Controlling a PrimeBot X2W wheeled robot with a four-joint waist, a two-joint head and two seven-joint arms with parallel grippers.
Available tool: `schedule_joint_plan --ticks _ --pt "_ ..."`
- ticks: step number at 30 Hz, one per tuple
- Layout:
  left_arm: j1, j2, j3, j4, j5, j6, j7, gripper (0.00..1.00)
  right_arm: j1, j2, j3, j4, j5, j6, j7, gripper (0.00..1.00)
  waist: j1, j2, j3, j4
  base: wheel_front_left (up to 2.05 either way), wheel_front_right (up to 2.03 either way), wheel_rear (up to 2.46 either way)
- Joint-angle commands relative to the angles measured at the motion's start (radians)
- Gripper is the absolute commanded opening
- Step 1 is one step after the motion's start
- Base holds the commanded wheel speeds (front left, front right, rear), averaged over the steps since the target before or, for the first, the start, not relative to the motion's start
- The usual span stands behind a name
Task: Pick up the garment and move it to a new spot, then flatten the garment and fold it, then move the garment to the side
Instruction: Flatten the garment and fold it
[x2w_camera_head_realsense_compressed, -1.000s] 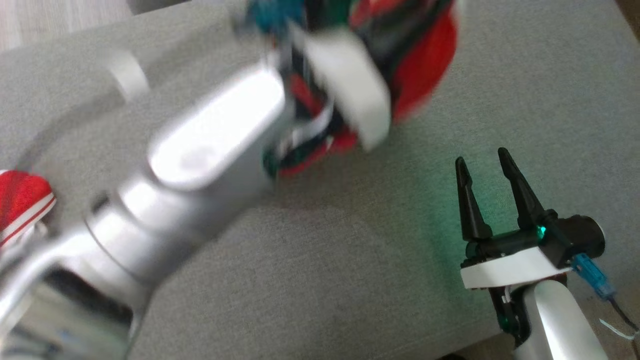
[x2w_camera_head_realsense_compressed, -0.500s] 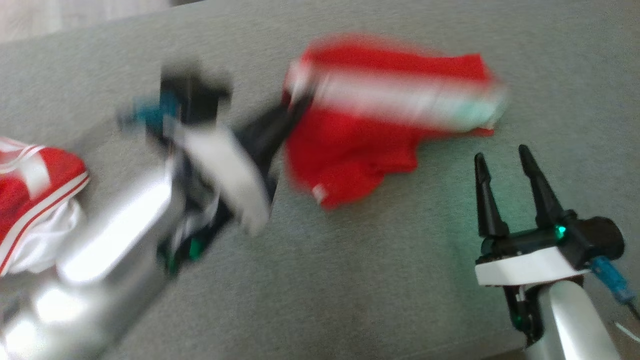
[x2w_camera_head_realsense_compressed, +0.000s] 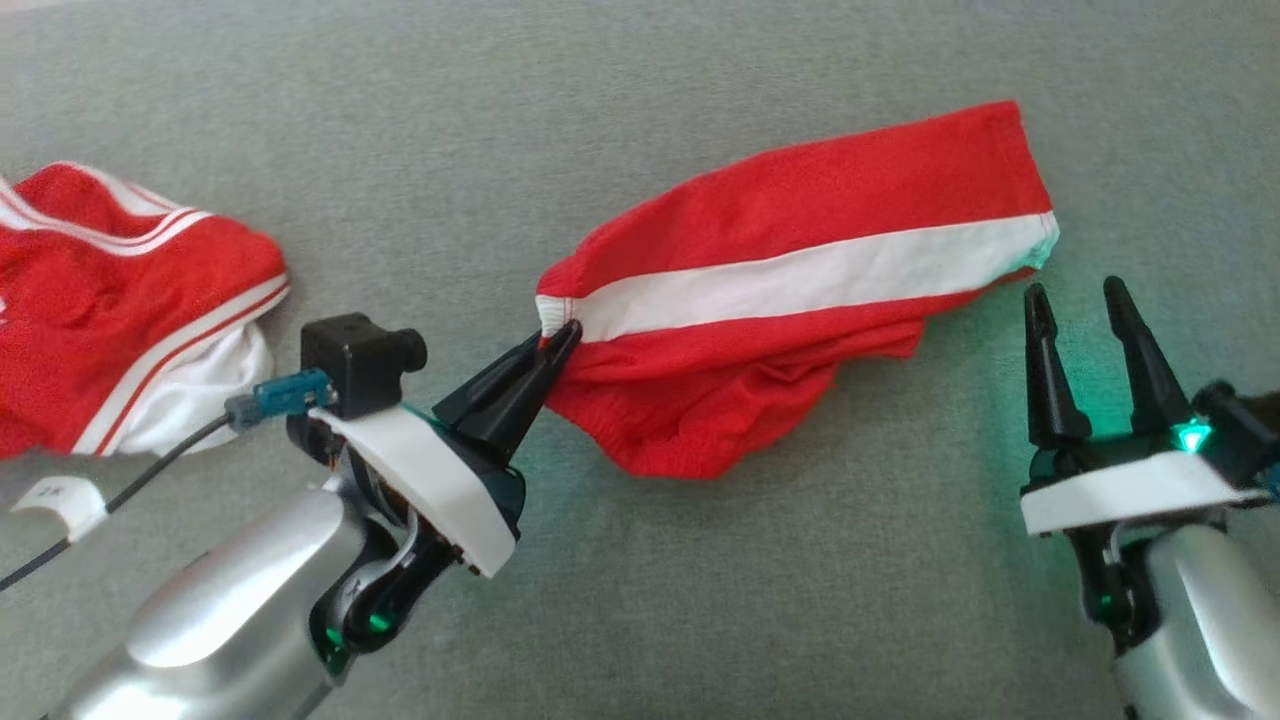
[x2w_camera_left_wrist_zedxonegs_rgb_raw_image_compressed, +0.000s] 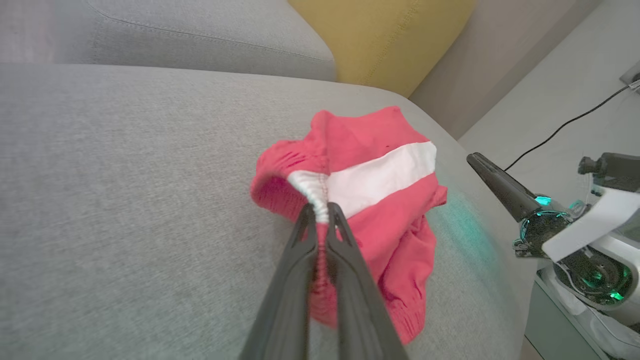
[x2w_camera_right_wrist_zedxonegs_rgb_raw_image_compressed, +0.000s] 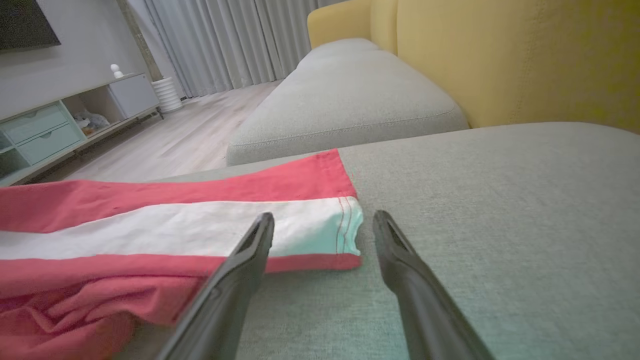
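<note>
The left pincer (x2w_camera_head_realsense_compressed: 562, 338) is clamping the waistband of the red garment (x2w_camera_head_realsense_compressed: 790, 210) on the sofa seat (x2w_camera_head_realsense_compressed: 700, 600). The right pincer (x2w_camera_head_realsense_compressed: 1075, 292) is hovering, jaws apart, beside the hem. Flattening is probably beginning: grip that hem next.

Soft matt cloth garment (x2w_camera_head_realsense_compressed: 800, 290) on rough woven grey cushion (x2w_camera_head_realsense_compressed: 700, 600).

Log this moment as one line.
left hand: shut on red fabric shorts with white stripe, waistband end | right hand: open, near hem | shorts: bunched on grey fabric cushion
</note>
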Motion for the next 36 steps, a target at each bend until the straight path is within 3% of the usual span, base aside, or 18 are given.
schedule_joint_plan --ticks 1,13,19,23,24,25,26,32,36 --pt "-0.017 0.028 0.049 -0.023 0.002 -0.004 -0.012 0.00 -0.030 -0.036 0.041 0.004 0.032 0.007 -0.002 1.00 0.0000 0.0000 -0.005 0.014 0.00 0.00 0.00" --pt "-0.022 0.032 0.042 -0.022 0.006 -0.007 -0.008 0.00 -0.238 -0.172 0.269 0.200 0.408 0.007 0.001 1.00 0.0000 0.0000 0.000 0.048 0.00 0.00 0.00" --pt "-0.033 0.027 0.033 -0.021 0.017 -0.006 -0.002 0.00 -0.306 -0.244 0.388 0.226 0.674 0.007 0.057 1.00 0.0000 0.0000 0.010 0.063 0.00 0.00 0.00" --pt "-0.036 0.021 0.026 -0.017 0.020 -0.006 0.001 0.00 -0.319 -0.289 0.477 0.212 0.788 0.007 0.091 1.00 0.0000 0.0000 0.009 0.072 0.00 0.00 0.00" --pt "-0.036 0.020 0.025 -0.015 0.020 -0.007 0.002 0.00 -0.320 -0.300 0.496 0.202 0.811 0.007 0.089 0.85 0.0000 0.0000 0.007 0.073 0.00 0.00 0.00" --pt "-0.036 0.020 0.024 -0.013 0.020 -0.007 0.002 0.00 -0.322 -0.311 0.513 0.197 0.829 0.007 0.083 0.15 0.0000 0.0000 0.004 0.073 0.00 0.00 0.00" --pt "-0.035 0.021 0.023 -0.011 0.021 -0.007 0.002 0.00 -0.323 -0.321 0.529 0.192 0.844 0.007 0.075 0.00 0.0000 0.0000 0.000 0.073 0.00 0.00 0.00" --pt "-0.049 0.036 0.028 -0.005 0.046 -0.004 -0.012 0.00 -0.348 -0.372 0.578 0.168 0.883 0.007 0.027 0.00 0.0000 0.0000 -0.015 0.063 0.00 0.00 0.00" --pt "-0.143 0.057 0.037 -0.002 0.118 -0.016 -0.008 0.00 -0.420 -0.413 0.545 0.123 0.893 0.007 0.002 0.00 0.0000 0.0000 -0.002 0.047 0.00 0.00 0.00"
